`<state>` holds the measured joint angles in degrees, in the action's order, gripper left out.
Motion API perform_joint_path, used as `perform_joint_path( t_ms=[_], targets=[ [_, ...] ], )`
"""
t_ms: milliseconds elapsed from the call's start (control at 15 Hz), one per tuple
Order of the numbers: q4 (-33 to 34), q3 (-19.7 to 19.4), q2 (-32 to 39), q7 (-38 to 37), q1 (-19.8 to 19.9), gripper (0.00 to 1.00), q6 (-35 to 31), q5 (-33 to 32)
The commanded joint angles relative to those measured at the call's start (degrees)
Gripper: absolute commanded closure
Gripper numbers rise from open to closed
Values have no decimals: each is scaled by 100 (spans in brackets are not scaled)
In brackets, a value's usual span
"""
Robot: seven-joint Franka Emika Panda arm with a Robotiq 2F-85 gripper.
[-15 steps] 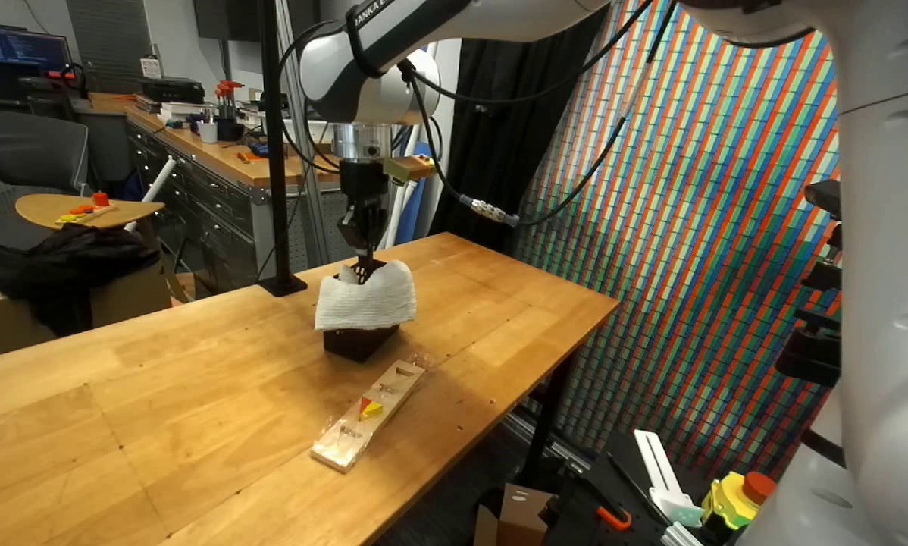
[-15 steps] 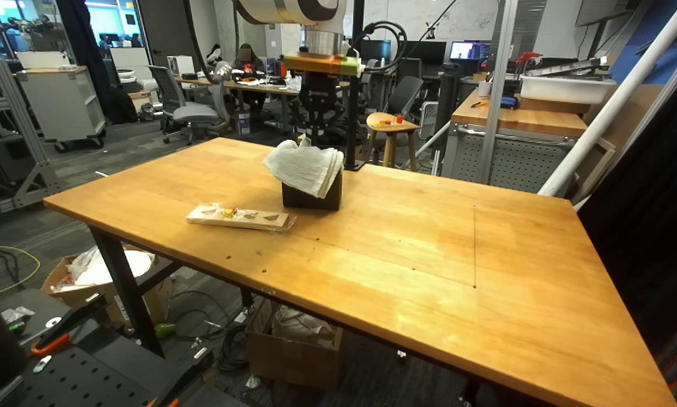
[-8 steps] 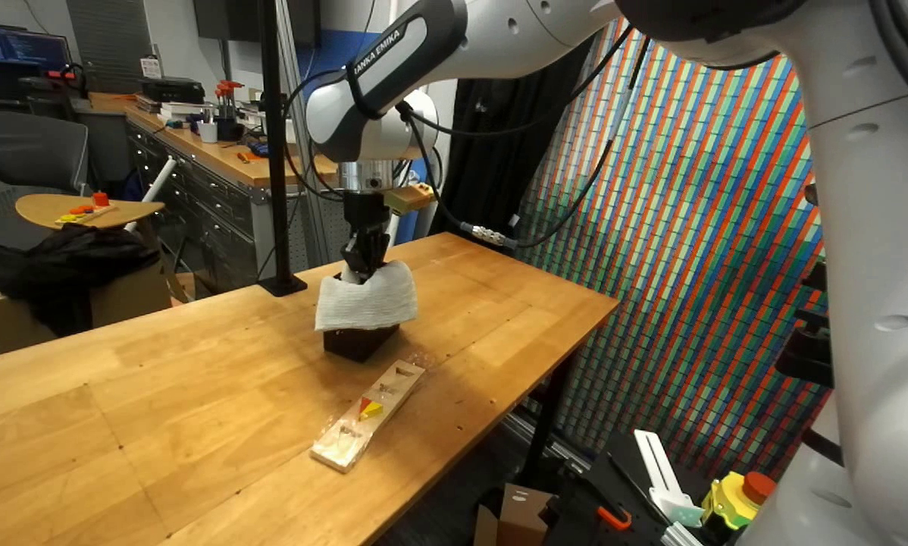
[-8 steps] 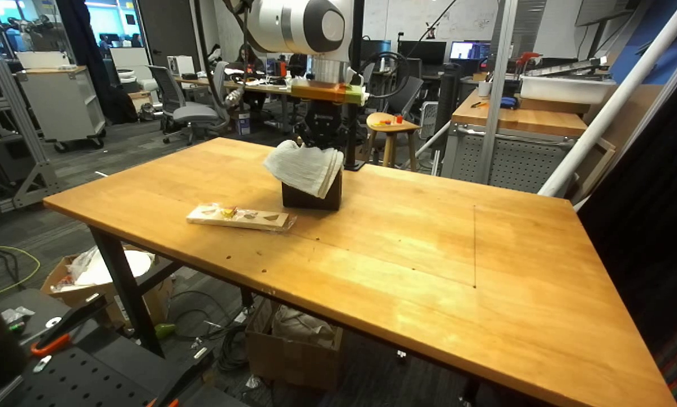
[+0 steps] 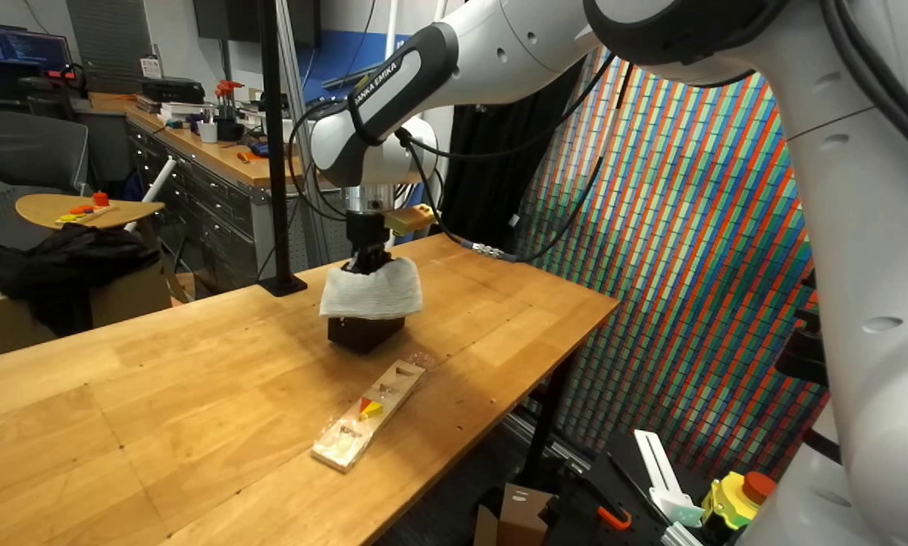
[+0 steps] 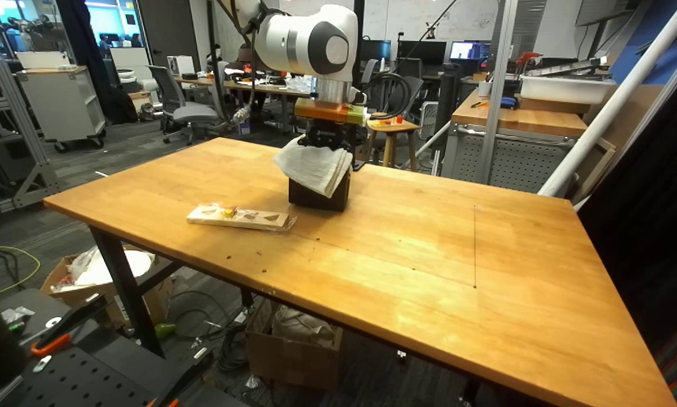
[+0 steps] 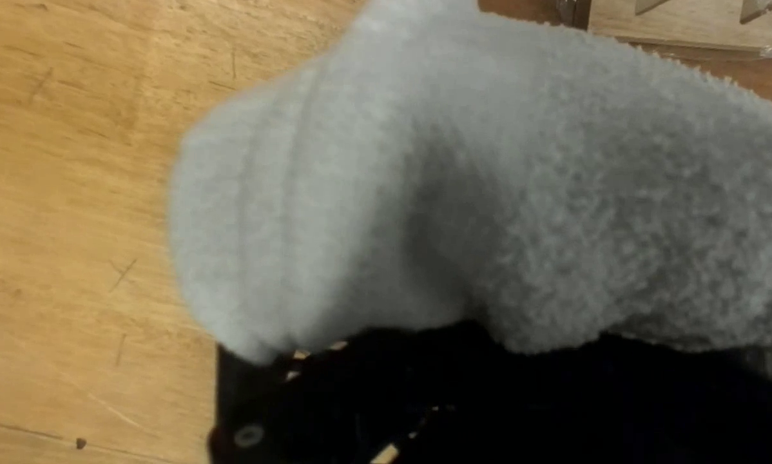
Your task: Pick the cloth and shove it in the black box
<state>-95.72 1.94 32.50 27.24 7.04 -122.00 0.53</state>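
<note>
The white cloth lies draped over the top and one side of the black box on the table. In an exterior view the gripper points straight down at the box opening, right behind the upper edge of the cloth. Its fingers are lowered out of sight inside the box; the jaws stand shut. Whether any fabric is pinched between them is hidden. In the wrist view the cloth fills the middle, blurred, with part of the dark box below it.
A light-wood strip in clear wrap lies near the box on the wooden table. Behind the box, a black post rises from the table's far edge.
My gripper has come down, its fingers sinking into the box behind the cloth. During the last half second the box and cloth have shifted slightly together, rightward in both exterior views.
</note>
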Motion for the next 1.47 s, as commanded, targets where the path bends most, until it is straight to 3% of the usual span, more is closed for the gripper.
perform_joint_path(
  t_ms=[0, 333, 1000, 1400],
  targets=[
    [-66, 123, 128, 3, 93, 100, -267, 217],
    [-332, 133, -200, -87, 26, 100, -307, 215],
    [-1015, -4, -1648, -552, -321, 100, -332, -384],
    [-1796, -132, -2147, -668, -184, 100, -502, -147]
  ],
)
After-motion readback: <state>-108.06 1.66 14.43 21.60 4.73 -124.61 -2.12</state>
